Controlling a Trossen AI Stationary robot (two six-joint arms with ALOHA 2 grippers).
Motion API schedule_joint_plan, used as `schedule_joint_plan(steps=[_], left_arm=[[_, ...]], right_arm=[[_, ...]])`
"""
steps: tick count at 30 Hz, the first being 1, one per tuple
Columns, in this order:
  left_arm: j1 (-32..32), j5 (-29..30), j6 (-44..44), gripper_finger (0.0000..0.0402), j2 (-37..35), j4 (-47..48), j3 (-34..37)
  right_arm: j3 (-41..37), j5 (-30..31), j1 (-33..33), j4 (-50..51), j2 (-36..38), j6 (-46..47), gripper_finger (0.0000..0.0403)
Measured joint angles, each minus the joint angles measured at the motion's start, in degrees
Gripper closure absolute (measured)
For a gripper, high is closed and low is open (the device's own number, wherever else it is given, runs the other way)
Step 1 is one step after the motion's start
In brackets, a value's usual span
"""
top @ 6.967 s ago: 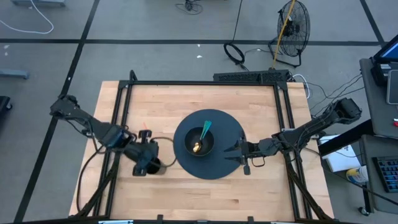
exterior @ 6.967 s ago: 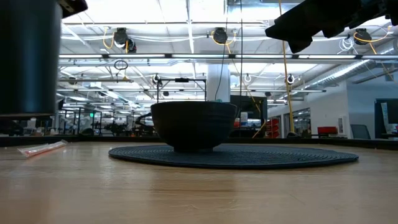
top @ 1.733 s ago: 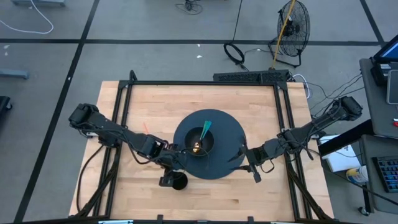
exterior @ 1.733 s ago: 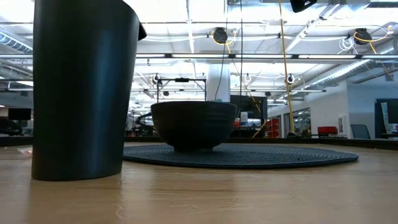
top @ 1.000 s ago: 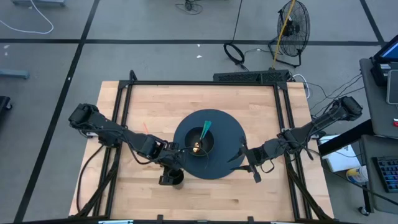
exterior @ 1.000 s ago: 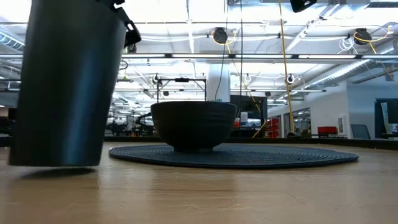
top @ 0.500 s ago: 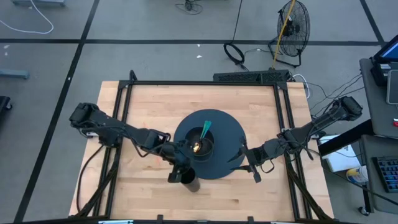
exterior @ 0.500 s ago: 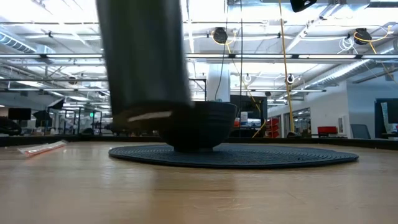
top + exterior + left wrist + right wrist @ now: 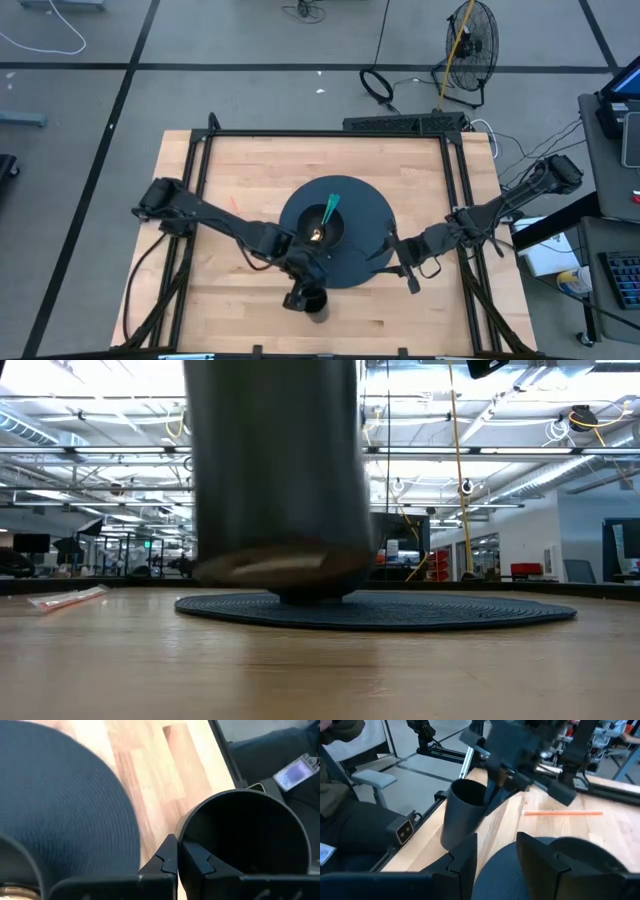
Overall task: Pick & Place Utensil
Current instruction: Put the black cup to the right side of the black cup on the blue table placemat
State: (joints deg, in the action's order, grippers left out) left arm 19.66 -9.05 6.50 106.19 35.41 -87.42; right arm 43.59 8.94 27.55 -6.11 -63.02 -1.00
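A tall black cup (image 9: 316, 304) hangs at the near rim of the round dark mat (image 9: 370, 215), with my left gripper (image 9: 300, 292) shut on its rim. In the low view the cup (image 9: 275, 470) floats above the tabletop, in front of the black bowl (image 9: 338, 240). The bowl stands on the mat and holds a teal-handled utensil (image 9: 330, 208), whose gold end lies at the bowl's bottom. My right gripper (image 9: 497, 855) stands open over the mat's right rim with nothing between its fingers. My left gripper pinches the cup's rim (image 9: 178, 836) on the side facing the mat, one finger inside the cup (image 9: 197, 861) and one outside (image 9: 166, 859). The fingers slant down from the table's left. The cup hangs below them, tilted a little, clear of the table.
An orange straw (image 9: 232, 211) lies on the wood left of the mat. Black frame rails (image 9: 200, 160) run along the table's left, far and right sides. Bare wood shows near the front edge (image 9: 420, 320).
My left gripper has carried the cup toward the table's right edge and a little toward the near edge, along the mat's near rim. The cup has come down a little but hangs clear of the table. My right gripper has risen a little and shifted a little sideways.
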Motion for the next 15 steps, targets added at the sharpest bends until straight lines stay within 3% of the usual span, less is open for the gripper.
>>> schedule_joint_plan(steps=[15], left_arm=[[-0.16,1.52,0.38,0.0398,6.99,-3.12,-4.08]], right_arm=[[0.0,0.23,4.19,5.5,0.0,0.77,0.0273]])
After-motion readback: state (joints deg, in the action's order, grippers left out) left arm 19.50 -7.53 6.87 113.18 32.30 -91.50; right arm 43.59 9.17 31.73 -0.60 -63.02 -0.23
